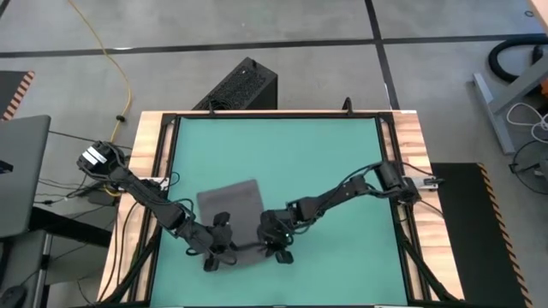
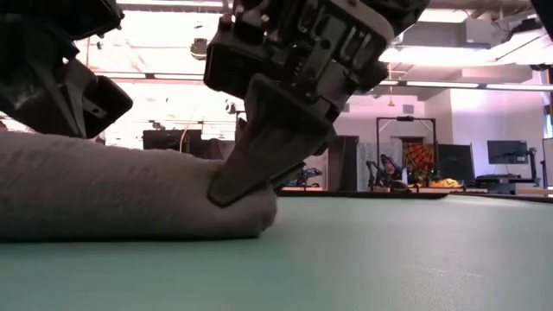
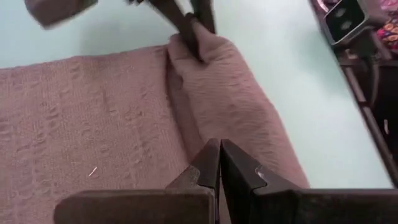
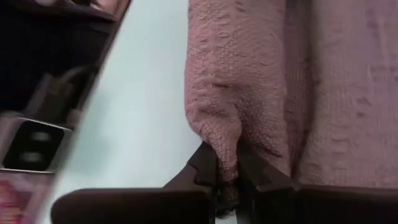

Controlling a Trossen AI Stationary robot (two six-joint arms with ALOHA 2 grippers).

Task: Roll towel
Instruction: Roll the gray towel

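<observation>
The dark grey towel [image 1: 227, 201] lies on the green table top. Its near edge is rolled up into a thick roll [image 2: 130, 190] that rests on the table. My left gripper [image 1: 212, 257] is shut at the roll's left end, with its tips [image 3: 219, 149] at the crease between the roll and the flat cloth. My right gripper [image 1: 281, 250] is shut on the roll's right end [image 4: 227, 177], and the low view shows it there from the side [image 2: 242, 186]. No white tag shows. My left gripper meets the towel at the crease beside the roll [image 3: 205, 134], near the roll's left end, slanting down from the far left. The shut fingers hide how much cloth lies between them. The roll rests on the table. My right gripper pinches a bunched corner of the roll's right end [image 4: 225, 149] between its two fingers, several layers thick. It comes slanting down from the table's right. The fingers [image 2: 259, 147] lie along the roll's end, and the roll stays on the table.
The far and right parts of the green top [image 1: 325, 154] are bare. A black frame [image 1: 145, 171] rims the green top. A black box [image 1: 244, 85] stands on the floor beyond the far edge, and a laptop [image 1: 17, 171] sits off the left side.
</observation>
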